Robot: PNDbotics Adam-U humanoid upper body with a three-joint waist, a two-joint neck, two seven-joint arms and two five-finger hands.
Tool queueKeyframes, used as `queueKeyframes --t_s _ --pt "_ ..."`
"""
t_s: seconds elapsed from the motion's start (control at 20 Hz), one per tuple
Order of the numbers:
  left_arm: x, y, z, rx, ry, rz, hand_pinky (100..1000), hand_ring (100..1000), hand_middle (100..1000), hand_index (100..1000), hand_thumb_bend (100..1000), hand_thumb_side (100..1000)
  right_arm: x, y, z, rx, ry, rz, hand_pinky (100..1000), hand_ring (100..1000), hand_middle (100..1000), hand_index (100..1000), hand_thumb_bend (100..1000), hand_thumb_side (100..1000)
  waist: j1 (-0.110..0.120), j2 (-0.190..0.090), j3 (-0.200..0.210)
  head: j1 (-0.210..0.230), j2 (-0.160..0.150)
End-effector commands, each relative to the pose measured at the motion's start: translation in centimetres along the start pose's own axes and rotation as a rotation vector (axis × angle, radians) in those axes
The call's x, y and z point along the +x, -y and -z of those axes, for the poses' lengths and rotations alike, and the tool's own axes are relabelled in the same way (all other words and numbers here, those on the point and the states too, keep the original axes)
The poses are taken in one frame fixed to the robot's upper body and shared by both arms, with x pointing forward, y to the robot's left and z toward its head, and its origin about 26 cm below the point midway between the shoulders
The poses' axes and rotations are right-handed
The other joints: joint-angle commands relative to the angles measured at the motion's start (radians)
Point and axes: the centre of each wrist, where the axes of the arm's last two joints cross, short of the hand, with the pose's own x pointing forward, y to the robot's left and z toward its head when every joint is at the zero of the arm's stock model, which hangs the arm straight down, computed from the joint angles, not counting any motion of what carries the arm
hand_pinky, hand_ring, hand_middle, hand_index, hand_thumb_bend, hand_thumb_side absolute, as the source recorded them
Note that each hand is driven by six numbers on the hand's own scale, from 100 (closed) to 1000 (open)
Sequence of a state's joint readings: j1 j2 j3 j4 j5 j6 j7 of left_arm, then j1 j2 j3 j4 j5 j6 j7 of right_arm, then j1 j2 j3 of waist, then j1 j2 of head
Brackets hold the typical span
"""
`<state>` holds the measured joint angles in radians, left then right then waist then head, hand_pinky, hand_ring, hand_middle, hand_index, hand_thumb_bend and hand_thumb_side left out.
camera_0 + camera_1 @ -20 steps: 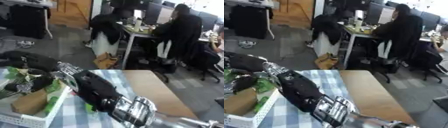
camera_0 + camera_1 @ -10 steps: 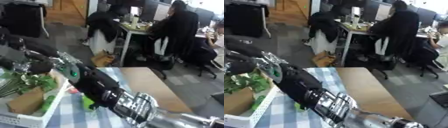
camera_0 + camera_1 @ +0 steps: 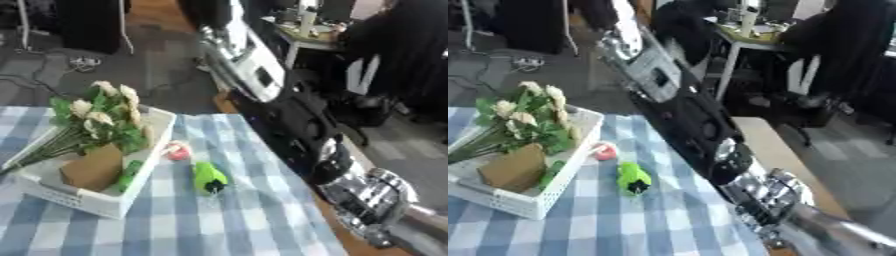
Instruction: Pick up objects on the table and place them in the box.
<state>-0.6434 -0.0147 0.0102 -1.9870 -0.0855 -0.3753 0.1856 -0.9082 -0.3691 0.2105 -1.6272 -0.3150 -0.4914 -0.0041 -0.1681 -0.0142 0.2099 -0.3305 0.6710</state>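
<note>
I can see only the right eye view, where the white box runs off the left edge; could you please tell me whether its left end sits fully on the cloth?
Observer: Yes. The left eye view shows the box down to its left corner, resting on the checked cloth.
Operator: Thank you. Where do the flower stems go, please?
Observer: The flower stems run down to that left corner; whether they pass over the rim I cannot tell.
</note>
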Motion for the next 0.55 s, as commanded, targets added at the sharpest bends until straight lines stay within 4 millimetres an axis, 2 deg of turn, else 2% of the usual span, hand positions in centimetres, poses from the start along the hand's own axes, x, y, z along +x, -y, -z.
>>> queueKeyframes --t_s 0.05,0.2,0.3,0.55 --pt "0.4 -0.3 0.6 -0.003 0.027 0.03 759 889 853 933 100 846 3.9 2.1 1.4 -0.024 0.027 0.057 698 753 764 848 100 1000 0.026 -0.025 -0.009 0.084 0.013" --pt "0.4 -0.4 0.6 -0.005 0.025 0.046 784 917 891 965 100 857 5.8 3.1 1.3 -0.048 0.023 0.098 693 756 767 849 100 1000 0.03 -0.026 -0.022 0.134 0.015" --pt "0.4 -0.7 0.5 -0.012 0.021 0.063 790 925 901 976 100 865 7.5 4.4 0.8 -0.103 0.036 0.105 703 763 773 850 100 1000 0.036 -0.029 -0.04 0.172 0.017" --pt "0.4 -1.4 0.4 -0.032 0.012 0.105 799 931 910 987 100 873 11.3 6.4 -0.1 -0.227 0.057 0.115 725 779 787 852 100 1000 0.05 -0.033 -0.088 0.209 0.017"
